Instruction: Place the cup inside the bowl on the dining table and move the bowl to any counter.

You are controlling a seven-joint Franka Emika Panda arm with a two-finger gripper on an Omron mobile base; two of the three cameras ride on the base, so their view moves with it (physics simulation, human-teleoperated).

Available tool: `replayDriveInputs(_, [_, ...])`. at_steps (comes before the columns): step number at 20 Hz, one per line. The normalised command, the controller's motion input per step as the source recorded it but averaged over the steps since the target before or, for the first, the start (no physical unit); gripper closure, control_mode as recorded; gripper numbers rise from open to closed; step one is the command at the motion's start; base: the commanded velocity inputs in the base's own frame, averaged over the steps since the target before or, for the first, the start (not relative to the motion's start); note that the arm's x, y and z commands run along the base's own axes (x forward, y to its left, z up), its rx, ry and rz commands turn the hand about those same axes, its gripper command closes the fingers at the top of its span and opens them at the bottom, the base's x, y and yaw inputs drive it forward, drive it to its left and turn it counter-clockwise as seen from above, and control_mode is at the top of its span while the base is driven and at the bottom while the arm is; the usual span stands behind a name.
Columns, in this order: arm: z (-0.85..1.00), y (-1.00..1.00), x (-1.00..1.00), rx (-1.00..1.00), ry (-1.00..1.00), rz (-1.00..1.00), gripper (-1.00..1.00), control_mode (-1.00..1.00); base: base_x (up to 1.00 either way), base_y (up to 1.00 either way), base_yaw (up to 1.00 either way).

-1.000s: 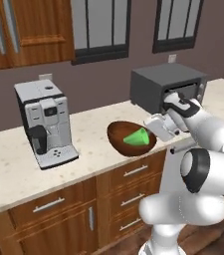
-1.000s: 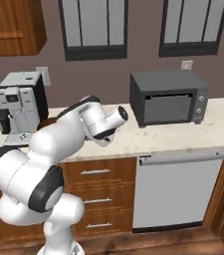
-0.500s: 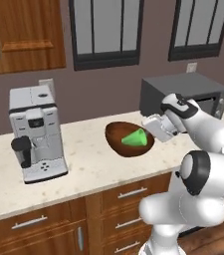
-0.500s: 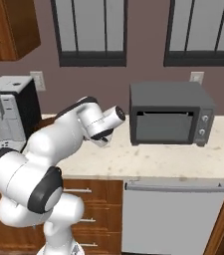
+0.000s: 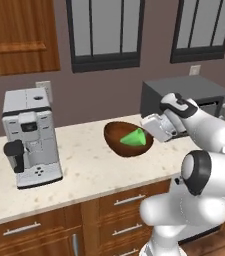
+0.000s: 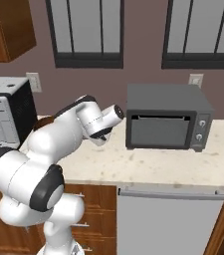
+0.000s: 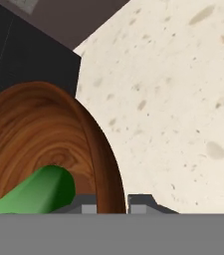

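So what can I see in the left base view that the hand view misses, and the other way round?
The left base view alone gives the white coffee machine's front, the dark toaster oven and the cabinet drawers. The hand view alone gives a close look at the end effector pinching the bowl's rim, one finger on each side. Both give the brown wooden bowl, tilted, with the green cup lying inside, above the speckled counter.

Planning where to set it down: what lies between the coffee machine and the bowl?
Only bare counter, as the left base view shows, between coffee machine and bowl.
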Motion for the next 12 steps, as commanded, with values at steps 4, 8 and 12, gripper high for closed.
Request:
replayDriveInputs(4, [0.00, 0.00, 0.00, 0.00, 0.00, 0.00, 1.00, 1.00, 0.68, 0.00, 0.00])
replayDriveInputs(8, [0.00, 0.00, 0.00, 0.00, 0.00, 0.00, 1.00, 1.00, 0.49, 0.00, 0.00])
replayDriveInputs(12, [0.00, 0.00, 0.00, 0.00, 0.00, 0.00, 1.00, 1.00, 0.56, 0.00, 0.00])
